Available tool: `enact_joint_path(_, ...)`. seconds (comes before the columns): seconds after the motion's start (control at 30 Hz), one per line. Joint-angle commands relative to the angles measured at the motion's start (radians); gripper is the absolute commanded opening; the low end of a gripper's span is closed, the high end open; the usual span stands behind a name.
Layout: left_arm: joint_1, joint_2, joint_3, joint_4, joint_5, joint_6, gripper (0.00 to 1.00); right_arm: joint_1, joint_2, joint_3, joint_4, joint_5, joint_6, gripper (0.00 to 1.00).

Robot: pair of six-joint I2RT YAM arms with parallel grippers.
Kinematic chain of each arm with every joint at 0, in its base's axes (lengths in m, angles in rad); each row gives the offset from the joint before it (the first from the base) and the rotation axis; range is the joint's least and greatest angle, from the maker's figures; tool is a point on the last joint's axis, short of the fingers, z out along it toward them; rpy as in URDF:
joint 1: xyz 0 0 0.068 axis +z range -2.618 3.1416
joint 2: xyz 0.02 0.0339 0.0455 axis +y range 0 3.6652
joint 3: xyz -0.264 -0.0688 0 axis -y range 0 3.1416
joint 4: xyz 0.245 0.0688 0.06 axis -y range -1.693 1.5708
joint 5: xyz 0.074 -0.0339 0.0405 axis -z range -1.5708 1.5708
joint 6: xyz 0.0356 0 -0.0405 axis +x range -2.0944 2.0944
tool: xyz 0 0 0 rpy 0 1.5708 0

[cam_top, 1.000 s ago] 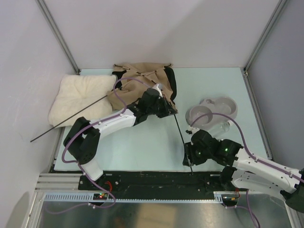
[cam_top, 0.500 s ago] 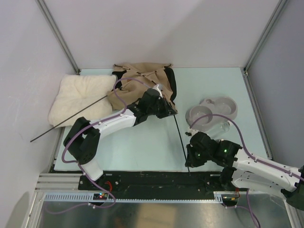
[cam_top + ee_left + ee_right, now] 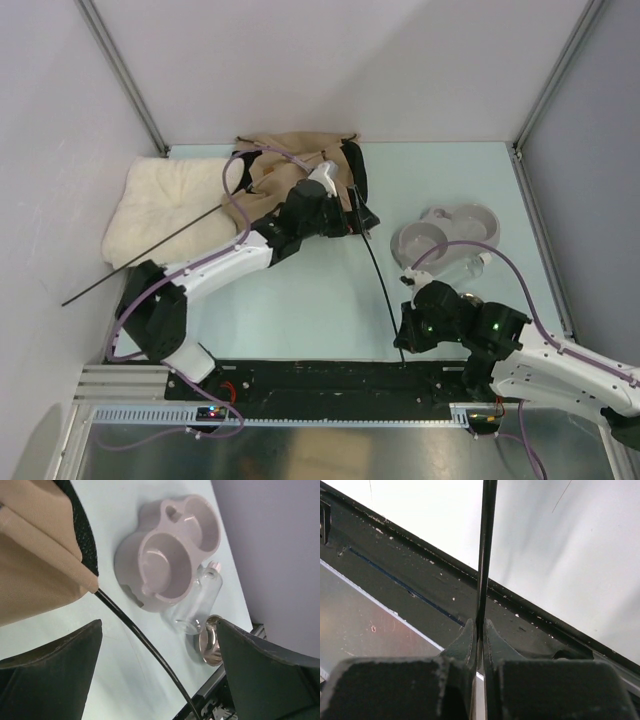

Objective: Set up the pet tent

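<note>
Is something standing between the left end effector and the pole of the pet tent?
Nothing visible does. The pole comes out at the black-trimmed edge of the pet tent and passes straight through the open left end effector. The pink double bowl and the clear bottle lie beyond, off to one side.

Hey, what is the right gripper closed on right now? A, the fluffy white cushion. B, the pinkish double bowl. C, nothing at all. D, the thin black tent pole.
D: in the right wrist view the right gripper has both fingers pressed together on the thin black pole, which runs straight up out of them.
</note>
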Motion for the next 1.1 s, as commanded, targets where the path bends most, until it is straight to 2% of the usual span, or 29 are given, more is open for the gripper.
enact_joint_path(0.0, 0.0, -0.116, 0.006, 0.021, -0.067, 0.103, 0.99, -0.001, -0.013, 0.061, 0.085, 0.076, -0.025, 0.0)
enact_joint_path(0.33, -0.001, -0.36, -0.188, 0.016, -0.267, 0.137, 1.0, -0.046, -0.009, 0.166, 0.148, 0.063, -0.041, 0.0)
enact_joint_path(0.63, 0.001, -0.516, -0.35, 0.045, -0.335, 0.139, 1.0, -0.13, 0.0, 0.249, 0.19, -0.024, -0.01, 0.0)
enact_joint_path(0.7, 0.001, -0.52, -0.392, 0.088, -0.315, 0.135, 0.98, -0.142, 0.009, 0.276, 0.195, -0.034, 0.008, 0.0)
enact_joint_path(0.9, -0.009, -0.418, -0.417, 0.241, -0.256, 0.127, 0.83, -0.181, 0.057, 0.354, 0.198, -0.095, 0.042, 0.0)
enact_joint_path(0.97, -0.021, -0.368, -0.405, 0.299, -0.254, 0.115, 0.82, -0.196, 0.07, 0.365, 0.212, -0.124, 0.061, 0.0)
enact_joint_path(1.07, -0.039, -0.29, -0.386, 0.378, -0.292, 0.081, 0.86, -0.211, 0.082, 0.37, 0.236, -0.154, 0.118, 0.0)
